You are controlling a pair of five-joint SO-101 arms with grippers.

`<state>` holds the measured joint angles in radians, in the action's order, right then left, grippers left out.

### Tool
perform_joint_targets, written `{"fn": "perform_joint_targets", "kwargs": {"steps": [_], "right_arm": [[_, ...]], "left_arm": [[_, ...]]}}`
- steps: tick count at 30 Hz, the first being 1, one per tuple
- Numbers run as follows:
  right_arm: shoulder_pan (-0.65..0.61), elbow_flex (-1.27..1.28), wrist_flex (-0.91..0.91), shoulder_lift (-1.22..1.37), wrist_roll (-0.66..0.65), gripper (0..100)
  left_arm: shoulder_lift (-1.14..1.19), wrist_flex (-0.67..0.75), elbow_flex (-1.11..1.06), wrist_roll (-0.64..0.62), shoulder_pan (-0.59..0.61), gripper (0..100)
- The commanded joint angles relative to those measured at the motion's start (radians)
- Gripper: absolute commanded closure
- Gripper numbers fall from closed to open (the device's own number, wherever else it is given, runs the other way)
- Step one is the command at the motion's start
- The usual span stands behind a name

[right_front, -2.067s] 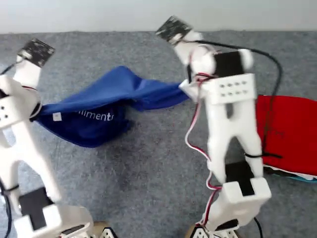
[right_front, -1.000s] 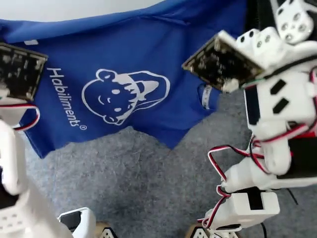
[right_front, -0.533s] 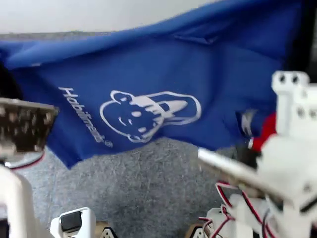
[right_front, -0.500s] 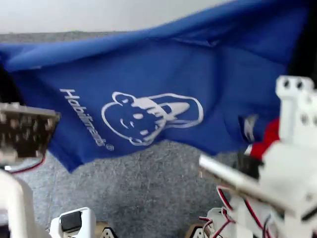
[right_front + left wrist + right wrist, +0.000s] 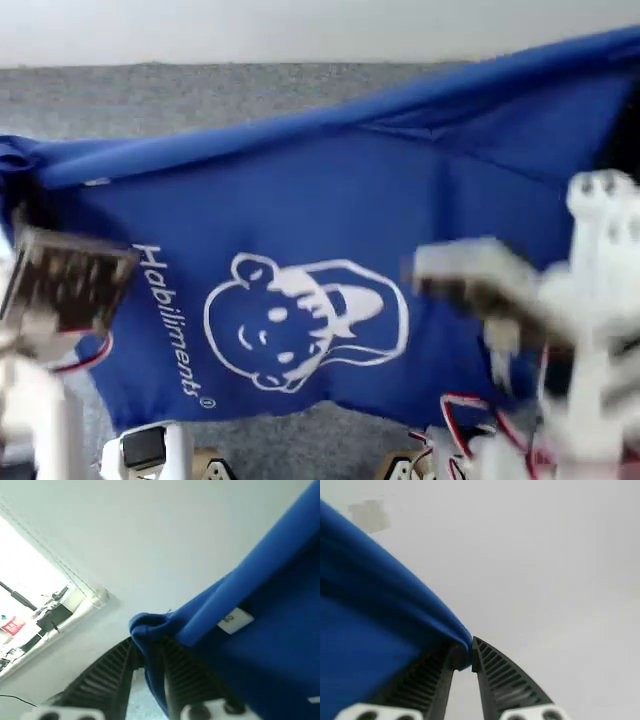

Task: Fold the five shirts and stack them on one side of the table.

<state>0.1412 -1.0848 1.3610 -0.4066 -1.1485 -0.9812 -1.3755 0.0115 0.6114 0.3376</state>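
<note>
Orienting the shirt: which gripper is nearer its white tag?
Left. The left gripper pinches the blue shirt close beside the white tag; the right gripper pinches a far corner.

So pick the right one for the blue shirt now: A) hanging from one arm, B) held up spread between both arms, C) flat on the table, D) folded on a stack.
B: the left fingers and the right fingers each pinch an edge of the blue shirt, which spreads wide above the table.

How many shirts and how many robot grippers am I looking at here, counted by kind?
blue shirt: 1
grippers: 2, the left gripper and the right gripper, each clamped on the shirt's edge
Total: 3
</note>
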Motion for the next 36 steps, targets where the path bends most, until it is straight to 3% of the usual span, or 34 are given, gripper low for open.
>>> {"fn": "perform_joint_targets", "kwargs": {"steps": [1,6,10,15,25,32,36], "right_arm": [[-0.036,0.176,0.027,0.019,-0.008,98.8],[-0.122,0.468,-0.038,0.076,-0.003,98.8],[-0.162,0.667,-0.225,0.147,-0.002,98.8],[-0.196,0.809,-0.478,0.246,-0.002,98.9],[-0.197,0.827,-0.905,0.512,-0.003,98.9],[-0.197,0.825,-1.145,0.648,-0.008,98.9],[-0.2,0.825,-1.162,0.685,-0.038,98.9]], "left_arm": [[-0.002,0.098,-0.205,0.005,0.0,98],[0.0,0.301,-0.499,0.061,-0.075,99],[0.049,0.545,-0.728,0.083,-0.132,99],[0.261,0.779,-0.779,0.091,-0.129,99],[0.852,0.982,-0.352,0.089,-0.118,99],[1.25,0.979,0.073,0.089,-0.118,99],[1.372,0.891,0.24,0.089,-0.118,99]]}}
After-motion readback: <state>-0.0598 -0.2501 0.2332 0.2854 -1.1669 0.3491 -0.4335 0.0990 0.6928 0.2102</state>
